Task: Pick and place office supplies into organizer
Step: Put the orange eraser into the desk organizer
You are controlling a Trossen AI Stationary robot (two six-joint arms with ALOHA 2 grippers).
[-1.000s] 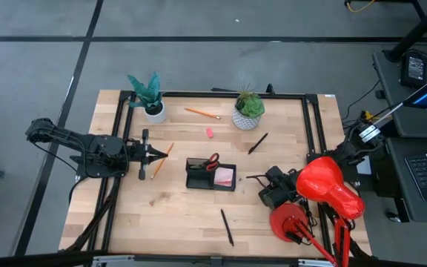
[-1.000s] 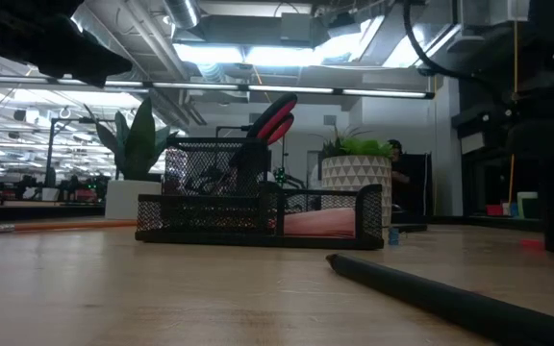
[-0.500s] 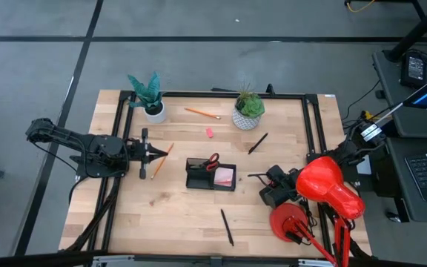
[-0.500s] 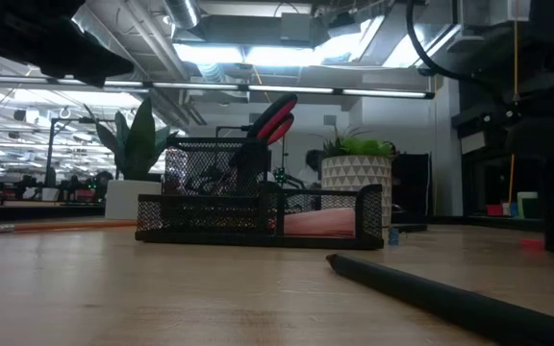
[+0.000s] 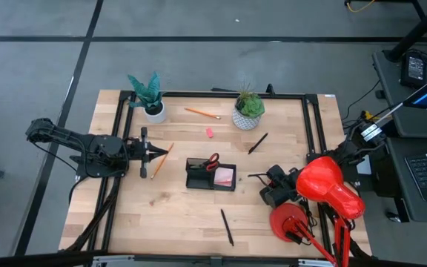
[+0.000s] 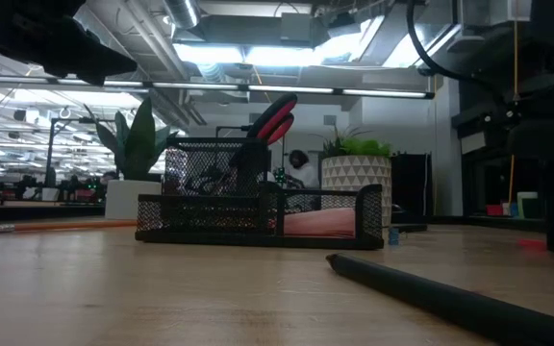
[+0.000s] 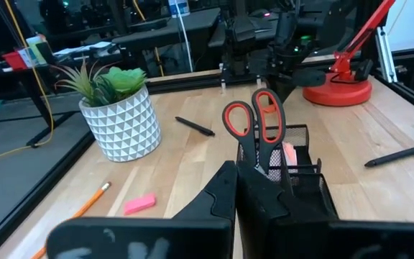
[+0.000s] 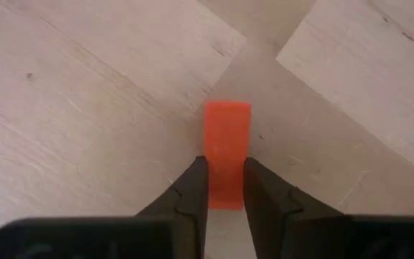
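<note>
Orange eraser [image 8: 227,153] — between right claw [image 8: 226,188] fingers

plants [image 5: 248,109] block rear, bare wood [image 5: 169,211] front

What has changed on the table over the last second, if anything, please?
Nothing on the table has visibly moved. The right gripper now has its fingers against the sides of an orange eraser. Beyond the table, a person has shifted. The left gripper, organizer and scissors stayed put.
</note>
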